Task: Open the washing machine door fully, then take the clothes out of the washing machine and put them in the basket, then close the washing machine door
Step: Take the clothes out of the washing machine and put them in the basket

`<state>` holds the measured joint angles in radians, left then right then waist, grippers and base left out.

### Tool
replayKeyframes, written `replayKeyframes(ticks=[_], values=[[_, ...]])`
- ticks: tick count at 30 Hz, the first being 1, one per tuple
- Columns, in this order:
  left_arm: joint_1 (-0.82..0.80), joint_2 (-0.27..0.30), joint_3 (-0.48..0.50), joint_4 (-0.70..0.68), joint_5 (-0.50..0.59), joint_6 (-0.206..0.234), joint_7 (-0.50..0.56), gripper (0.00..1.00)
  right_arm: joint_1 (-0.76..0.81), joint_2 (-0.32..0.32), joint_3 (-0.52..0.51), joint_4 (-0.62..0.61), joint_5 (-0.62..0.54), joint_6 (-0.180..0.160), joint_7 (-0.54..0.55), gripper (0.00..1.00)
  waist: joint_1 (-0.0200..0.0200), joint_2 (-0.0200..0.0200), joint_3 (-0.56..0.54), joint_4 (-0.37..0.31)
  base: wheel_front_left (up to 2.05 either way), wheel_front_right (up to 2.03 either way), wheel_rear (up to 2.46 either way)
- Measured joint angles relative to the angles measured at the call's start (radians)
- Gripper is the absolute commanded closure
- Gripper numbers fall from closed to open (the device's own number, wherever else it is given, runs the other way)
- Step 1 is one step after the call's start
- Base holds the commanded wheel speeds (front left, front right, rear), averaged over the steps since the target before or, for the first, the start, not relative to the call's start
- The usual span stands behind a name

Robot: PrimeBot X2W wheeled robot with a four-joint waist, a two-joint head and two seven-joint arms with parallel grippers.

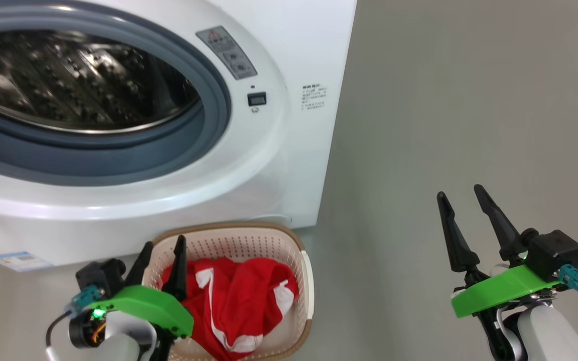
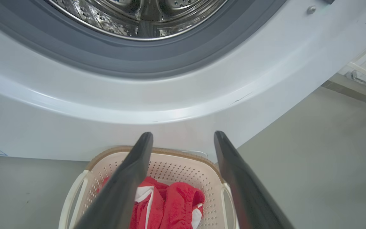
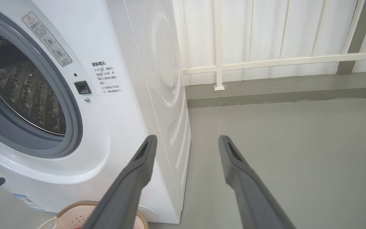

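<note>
Left gripper [image 1: 164,243] spread wide, empty — the clothes [image 1: 239,296] lie in the basket [image 1: 241,245] just below its fingers; right gripper [image 1: 459,192] equally wide, holding nothing.

Red clothes [image 1: 239,301] in the basket [image 1: 241,243] before the washing machine [image 1: 289,165]

Red clothes [image 1: 239,301] striped white, cream basket [image 1: 249,244] rimmed brown, white washing machine [image 1: 289,165]

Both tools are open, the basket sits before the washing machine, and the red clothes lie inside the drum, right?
No: the head view shows the red clothes lying in the basket, not inside the drum. The rest holds: left tool and right tool are open, the basket before the washing machine.
</note>
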<state>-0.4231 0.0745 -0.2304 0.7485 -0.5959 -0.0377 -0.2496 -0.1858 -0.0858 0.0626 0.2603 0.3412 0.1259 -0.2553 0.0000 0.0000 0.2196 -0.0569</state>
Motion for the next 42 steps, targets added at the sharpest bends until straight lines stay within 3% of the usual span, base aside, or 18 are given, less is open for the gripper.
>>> replayKeyframes(ticks=[15,29,42], values=[[0.261,0.022,0.126,-0.387,0.206,0.020,0.000,0.00,0.080,-0.004,-0.015,-0.001,-0.010,0.000,0.000,0.00,0.0000,0.0000,-0.156,0.010,0.00,0.00,0.00],[0.428,0.027,0.139,-0.512,0.249,0.021,0.000,0.00,0.169,-0.002,-0.048,-0.023,-0.025,0.000,0.000,0.00,0.0000,0.0000,-0.257,0.015,0.00,0.00,0.00],[0.491,0.042,0.146,-0.559,0.262,0.070,0.003,0.00,0.190,0.004,-0.063,-0.025,-0.028,0.000,0.000,0.00,0.0001,0.0000,-0.284,0.017,0.00,0.00,0.00]])
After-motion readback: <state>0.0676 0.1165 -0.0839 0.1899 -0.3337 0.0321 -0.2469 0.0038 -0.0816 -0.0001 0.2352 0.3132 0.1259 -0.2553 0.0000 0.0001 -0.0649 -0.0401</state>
